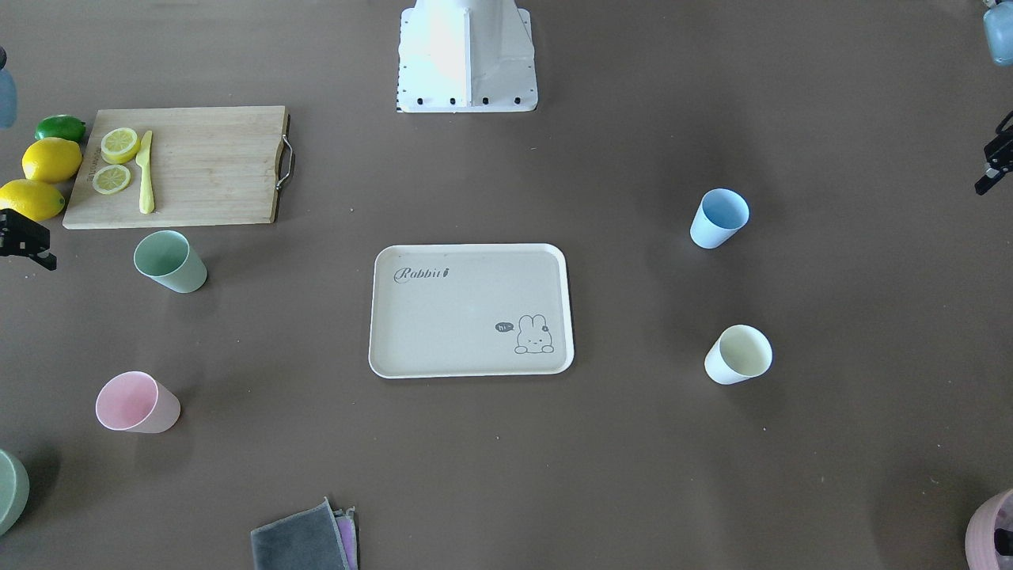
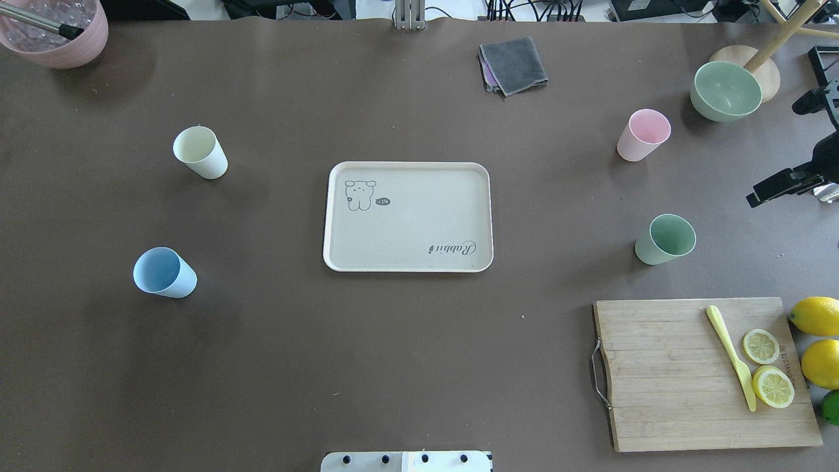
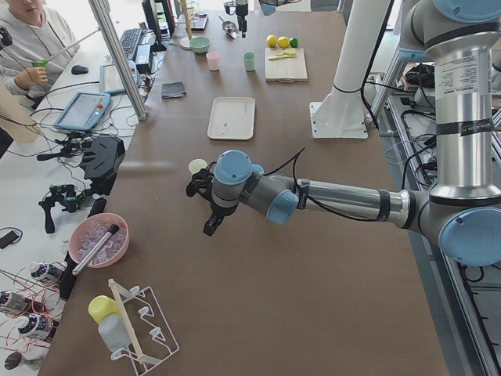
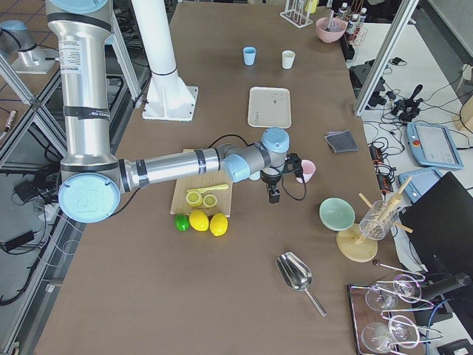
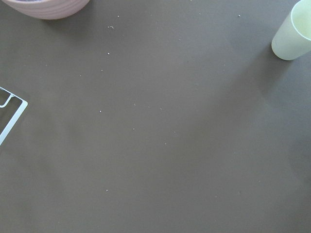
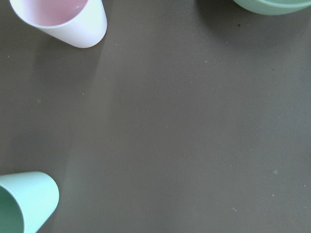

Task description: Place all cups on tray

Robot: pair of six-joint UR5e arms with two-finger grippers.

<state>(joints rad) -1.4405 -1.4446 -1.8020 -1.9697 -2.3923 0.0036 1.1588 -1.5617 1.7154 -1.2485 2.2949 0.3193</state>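
We see the brown table (image 2: pixel 406 367) with both arms reaching out low over it, the left arm (image 3: pixel 344 200) over the robot's left end and the right arm (image 4: pixel 170 166) over its right end. The wooden cutting board (image 2: pixel 668 387) lies near the robot on its right and carries a yellow knife (image 2: pixel 731 357) and two lemon slices (image 2: pixel 761 346), with whole lemons (image 2: pixel 816 316) just beside it. The beige tray (image 2: pixel 413 216) sits flat in the middle of the table. A green bowl (image 2: pixel 725 90) stands at the far right. All four cups stand upright on the table, well apart from the tray: the cream cup (image 2: pixel 200 152) and blue cup (image 2: pixel 164 273) on the left, the pink cup (image 2: pixel 643 134) and green cup (image 2: pixel 664 239) on the right. A folded grey cloth (image 2: pixel 513 64) lies at the far edge. The right gripper (image 2: pixel 760 195) hangs above the table outside the pink and green cups, the left gripper (image 3: pixel 210 225) hangs near the cream cup, and we cannot tell whether either is spread or closed.
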